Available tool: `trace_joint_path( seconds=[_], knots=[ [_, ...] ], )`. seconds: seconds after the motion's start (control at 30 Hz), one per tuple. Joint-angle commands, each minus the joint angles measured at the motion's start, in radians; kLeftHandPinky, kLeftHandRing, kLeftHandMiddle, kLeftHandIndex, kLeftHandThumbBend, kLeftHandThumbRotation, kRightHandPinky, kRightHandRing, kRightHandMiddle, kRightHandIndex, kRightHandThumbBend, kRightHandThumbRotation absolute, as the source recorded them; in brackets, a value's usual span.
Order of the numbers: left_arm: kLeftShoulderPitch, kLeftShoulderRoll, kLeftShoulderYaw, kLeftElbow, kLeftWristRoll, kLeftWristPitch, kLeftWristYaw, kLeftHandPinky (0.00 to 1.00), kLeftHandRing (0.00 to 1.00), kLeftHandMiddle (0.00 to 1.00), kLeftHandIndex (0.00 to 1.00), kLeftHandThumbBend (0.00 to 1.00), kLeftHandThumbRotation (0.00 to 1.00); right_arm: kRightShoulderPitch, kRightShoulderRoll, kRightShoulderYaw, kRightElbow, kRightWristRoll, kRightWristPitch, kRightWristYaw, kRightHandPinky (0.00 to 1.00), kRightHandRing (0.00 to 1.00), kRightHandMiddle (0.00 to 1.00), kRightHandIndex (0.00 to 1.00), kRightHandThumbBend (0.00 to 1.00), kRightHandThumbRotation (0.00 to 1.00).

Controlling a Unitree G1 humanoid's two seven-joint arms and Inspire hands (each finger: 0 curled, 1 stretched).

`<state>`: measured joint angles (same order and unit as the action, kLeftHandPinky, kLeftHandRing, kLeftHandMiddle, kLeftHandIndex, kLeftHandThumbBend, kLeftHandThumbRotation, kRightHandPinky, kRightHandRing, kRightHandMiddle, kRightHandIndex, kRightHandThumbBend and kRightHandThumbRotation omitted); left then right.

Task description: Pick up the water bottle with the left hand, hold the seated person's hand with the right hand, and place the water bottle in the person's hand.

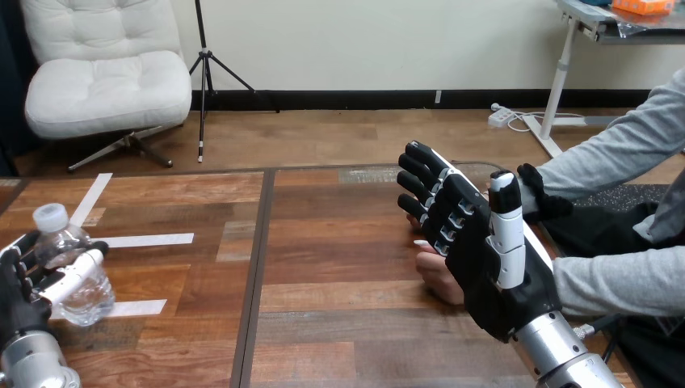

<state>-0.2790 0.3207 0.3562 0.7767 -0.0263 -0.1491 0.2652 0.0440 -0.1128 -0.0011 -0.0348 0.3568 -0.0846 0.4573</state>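
A clear water bottle (87, 296) with a white cap stands upright near the table's left edge. My left hand (18, 293) is wrapped round it, with the fingers curled behind it and the thumb across its front. I cannot tell whether the bottle's base rests on the wood. At the right, my right hand (494, 271) is open, with its fingers straight and its thumb raised. It stands in front of the person's hand (439, 279), which lies low over the table and is partly hidden behind my palm. I cannot tell whether they touch. The person's other hand (543, 199) is mostly hidden behind my right hand.
White tape strips (145, 240) lie on the wooden table (339, 339) near the bottle. A dark seam (255, 275) runs front to back between the two tabletop halves. The person's grey-sleeved arms come in from the right edge.
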Motion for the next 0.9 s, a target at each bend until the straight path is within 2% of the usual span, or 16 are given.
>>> trace_joint_path(
  seconds=[0.0,0.2,0.37,0.87],
  knots=[
    [-0.041,0.006,-0.025,-0.033,0.021,-0.062,0.009,0.39,0.43,0.48,0.5,0.7,0.0,-0.031,0.011,-0.007,-0.043,0.011,-0.01,-0.004,0.98,0.98,0.96,0.92,0.88,1.0],
    [-0.04,0.006,-0.025,-0.015,0.02,-0.108,0.015,0.37,0.42,0.47,0.48,0.71,0.0,-0.031,0.01,-0.007,-0.045,0.009,-0.007,-0.006,0.98,0.98,0.96,0.92,0.88,1.0],
    [-0.038,0.014,-0.04,-0.005,0.047,-0.13,0.035,0.36,0.41,0.46,0.47,0.73,0.0,-0.032,0.009,-0.006,-0.045,0.01,-0.005,-0.007,0.98,0.98,0.96,0.92,0.88,1.0],
    [-0.036,0.015,-0.05,0.002,0.058,-0.151,0.049,0.36,0.41,0.46,0.47,0.75,0.0,-0.034,0.007,-0.007,-0.039,0.012,-0.002,-0.006,0.99,0.98,0.96,0.93,0.88,1.0]
  ],
)
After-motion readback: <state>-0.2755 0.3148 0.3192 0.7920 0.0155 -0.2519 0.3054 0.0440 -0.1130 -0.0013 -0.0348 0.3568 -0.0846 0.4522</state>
